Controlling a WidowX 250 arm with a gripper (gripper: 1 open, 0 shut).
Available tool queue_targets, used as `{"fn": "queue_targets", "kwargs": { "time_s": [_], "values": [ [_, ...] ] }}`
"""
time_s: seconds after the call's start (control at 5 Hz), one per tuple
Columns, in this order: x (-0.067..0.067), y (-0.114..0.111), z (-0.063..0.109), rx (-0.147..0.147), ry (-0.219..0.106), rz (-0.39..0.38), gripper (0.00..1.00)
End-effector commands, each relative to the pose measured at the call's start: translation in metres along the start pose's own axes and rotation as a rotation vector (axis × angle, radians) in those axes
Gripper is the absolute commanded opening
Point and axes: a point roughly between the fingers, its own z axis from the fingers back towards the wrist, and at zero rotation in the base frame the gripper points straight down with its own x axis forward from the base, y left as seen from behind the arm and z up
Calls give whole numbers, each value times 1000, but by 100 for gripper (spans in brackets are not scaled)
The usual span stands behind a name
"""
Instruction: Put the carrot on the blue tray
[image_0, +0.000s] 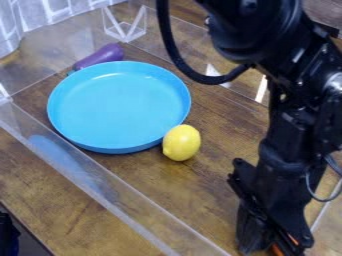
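The blue tray (118, 105) lies on the wooden table at the left, with nothing on it. Only a small orange sliver of the carrot (282, 240) shows, at the bottom right, right by the tips of my gripper (273, 238). The black arm and gripper body hide the rest of the carrot. The gripper points down at the table, far to the right of the tray. Its jaws look open, and I cannot tell whether they hold the carrot.
A yellow lemon (182, 143) sits just off the tray's right rim. A purple eggplant (98, 56) lies behind the tray at the back left. A clear plastic wall (94, 180) runs along the front edge. My bulky black arm (287, 90) fills the right side.
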Motion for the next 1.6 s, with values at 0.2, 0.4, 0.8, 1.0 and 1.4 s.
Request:
{"fn": "queue_targets", "kwargs": {
  "time_s": [0.2, 0.4, 0.8, 1.0, 1.4],
  "values": [
    [5, -5, 8, 1, -19, -42, 0],
    [-3, -5, 8, 0, -8, -49, 0],
    [-10, 9, 17, 13, -17, -17, 0],
    [-10, 13, 26, 17, -22, 17, 0],
    [-18, 35, 77, 72, -66, 39, 0]
  ]
}}
